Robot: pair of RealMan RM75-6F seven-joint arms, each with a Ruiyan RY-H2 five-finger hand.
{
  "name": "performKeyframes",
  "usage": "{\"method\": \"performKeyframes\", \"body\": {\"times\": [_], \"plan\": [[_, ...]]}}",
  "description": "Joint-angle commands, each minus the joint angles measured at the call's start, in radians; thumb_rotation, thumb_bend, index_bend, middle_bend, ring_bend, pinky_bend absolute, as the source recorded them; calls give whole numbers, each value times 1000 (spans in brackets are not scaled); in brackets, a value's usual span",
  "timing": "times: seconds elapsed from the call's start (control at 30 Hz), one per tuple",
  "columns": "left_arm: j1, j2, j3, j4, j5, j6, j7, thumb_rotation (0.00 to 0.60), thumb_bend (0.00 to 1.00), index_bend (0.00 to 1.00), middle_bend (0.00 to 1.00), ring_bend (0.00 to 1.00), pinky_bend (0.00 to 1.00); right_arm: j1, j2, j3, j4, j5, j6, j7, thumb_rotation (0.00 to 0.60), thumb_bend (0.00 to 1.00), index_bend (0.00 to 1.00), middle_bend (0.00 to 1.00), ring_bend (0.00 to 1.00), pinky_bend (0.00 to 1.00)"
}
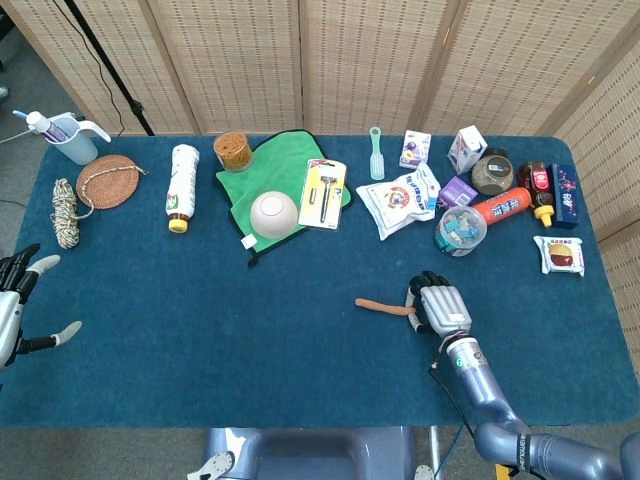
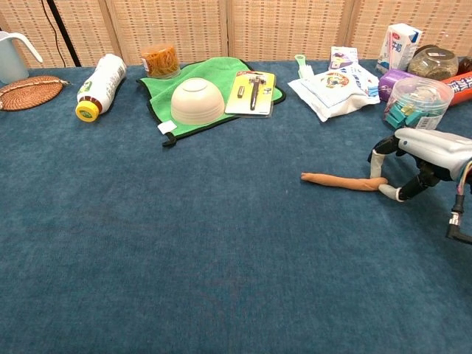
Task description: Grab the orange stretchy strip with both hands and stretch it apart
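The orange stretchy strip (image 1: 384, 305) lies flat on the blue table cloth, right of centre and near the front. My right hand (image 1: 440, 306) is at its right end. In the chest view the strip's (image 2: 343, 180) right end sits between the thumb and a finger of that hand (image 2: 422, 156), which pinch it against the cloth. My left hand (image 1: 14, 302) hovers at the far left edge of the table, fingers spread and holding nothing, far from the strip. The chest view does not show it.
Behind the strip stand a clear tub of clips (image 1: 459, 229), a white snack bag (image 1: 400, 204) and bottles and boxes at the back right. A white bowl (image 1: 273, 213) sits on a green cloth (image 1: 260, 170); a bottle (image 1: 181, 186) and a rope coil (image 1: 65, 211) lie left.
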Motion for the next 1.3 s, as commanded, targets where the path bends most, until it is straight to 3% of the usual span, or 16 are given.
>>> {"method": "performKeyframes", "body": {"times": [0.03,0.4,0.8,1.1,1.3], "plan": [[2,2,0,2,1,2,-4,488,139,174,45,14,0,5,-1,-1,-2,7,-5,-11,600,528,560,273,141,180],[2,5,-1,7,9,1,-11,489,139,174,44,13,0,-1,1,-3,-18,-1,3,12,600,542,670,377,242,247],[-45,-12,6,-5,57,-59,39,490,139,203,44,13,0,-33,53,-1,-96,-26,15,113,600,544,685,390,253,248],[-135,-75,1,3,102,-161,111,485,140,316,44,13,0,-56,108,5,-181,-58,16,222,600,544,685,390,253,248],[-215,-156,-4,12,121,-248,195,473,141,325,44,15,0,-62,136,15,-239,-66,5,290,600,544,685,390,253,248]]}}
